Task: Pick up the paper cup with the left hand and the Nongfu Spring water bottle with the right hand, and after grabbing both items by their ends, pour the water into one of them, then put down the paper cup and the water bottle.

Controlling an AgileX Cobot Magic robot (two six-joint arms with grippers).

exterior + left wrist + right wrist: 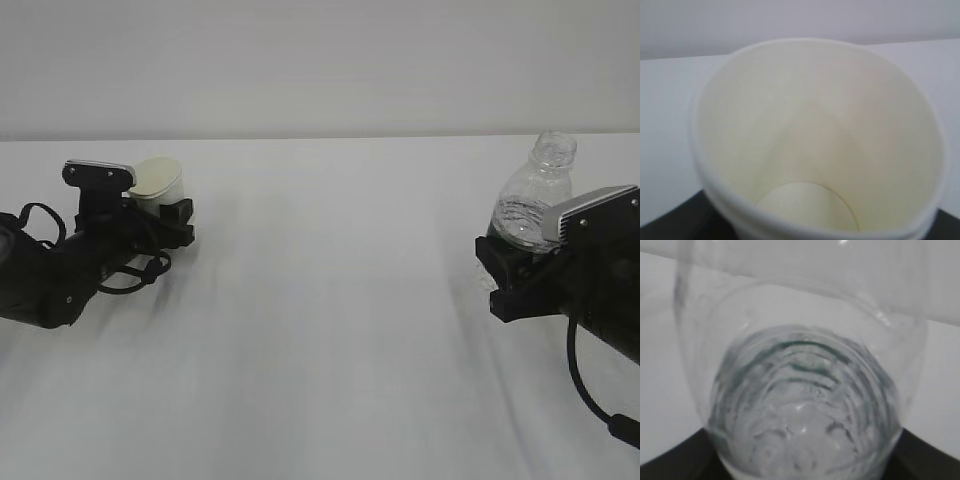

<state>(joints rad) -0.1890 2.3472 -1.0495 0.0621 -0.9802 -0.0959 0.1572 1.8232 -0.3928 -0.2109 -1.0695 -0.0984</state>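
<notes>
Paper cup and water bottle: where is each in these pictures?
paper cup (pixel 160 177), exterior view, on its white outer wall below the rim.
paper cup (pixel 810 130), left wrist view, on its cream inner wall.
water bottle (pixel 535 190), exterior view, on its clear shoulder.

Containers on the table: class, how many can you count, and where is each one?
2. The paper cup sits at the far left, in the left gripper. The Nongfu Spring water bottle stands at the far right, in the right gripper. None seems hidden.
</notes>
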